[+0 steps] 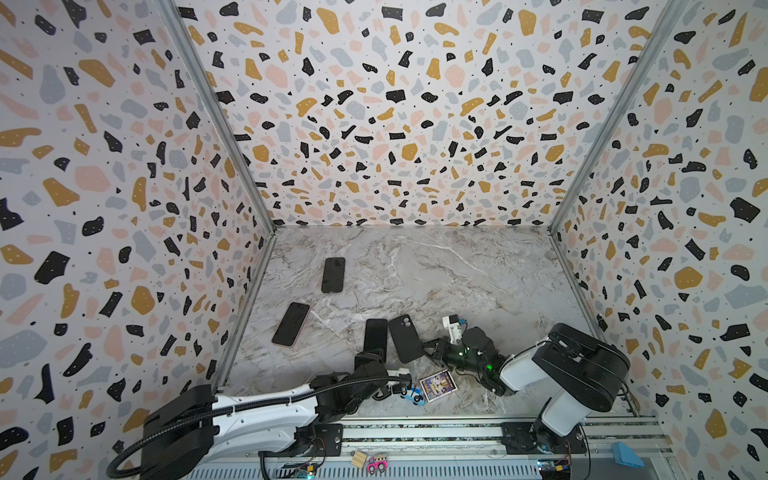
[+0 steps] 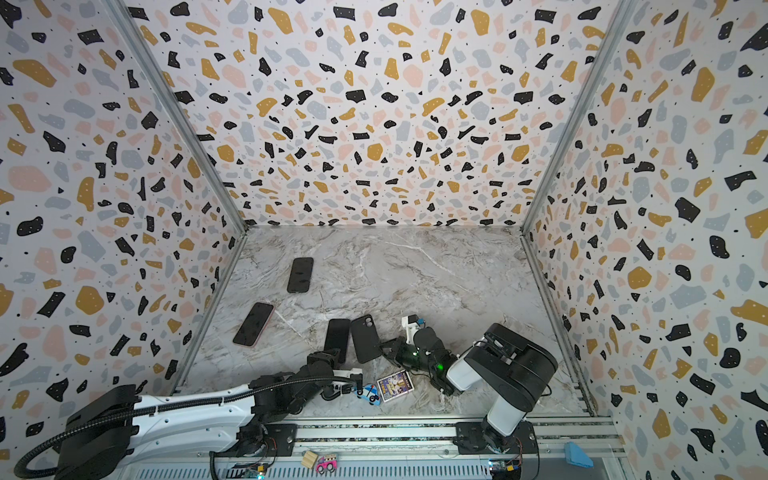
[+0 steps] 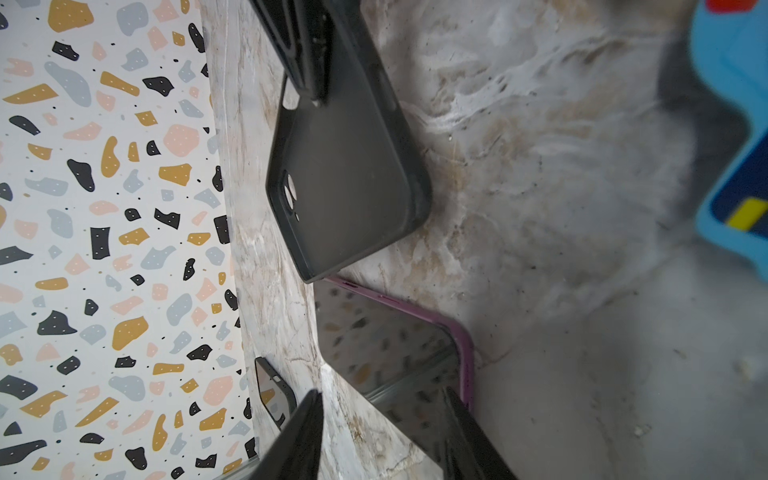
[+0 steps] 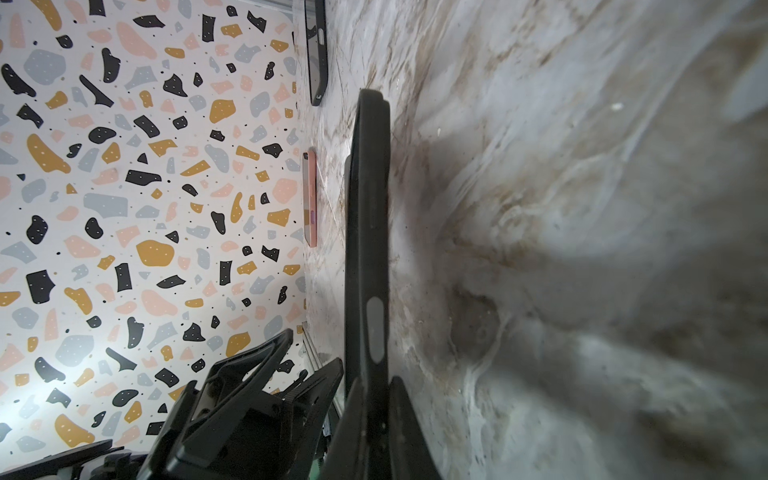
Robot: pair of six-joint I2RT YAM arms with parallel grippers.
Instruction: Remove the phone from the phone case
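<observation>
The phone (image 1: 375, 334) (image 2: 337, 334), dark screen up with a purple rim (image 3: 466, 357), lies bare on the marble just left of the empty black phone case (image 1: 405, 338) (image 2: 365, 338) (image 3: 349, 178). My left gripper (image 1: 371, 355) (image 2: 328, 355) (image 3: 382, 392) is at the phone's near end, its fingers spread apart on either side of the phone's corner. My right gripper (image 1: 426, 347) (image 2: 386, 347) (image 4: 376, 386) is shut on the case's right edge; the right wrist view shows the case (image 4: 368, 249) edge on between the fingers.
A black-cased phone (image 1: 333, 274) and a pink-cased phone (image 1: 291, 324) lie farther left on the marble table (image 1: 457, 282). A blue toy car (image 1: 413, 394) (image 3: 731, 124) and a picture card (image 1: 438, 384) sit near the front edge. Patterned walls close in three sides.
</observation>
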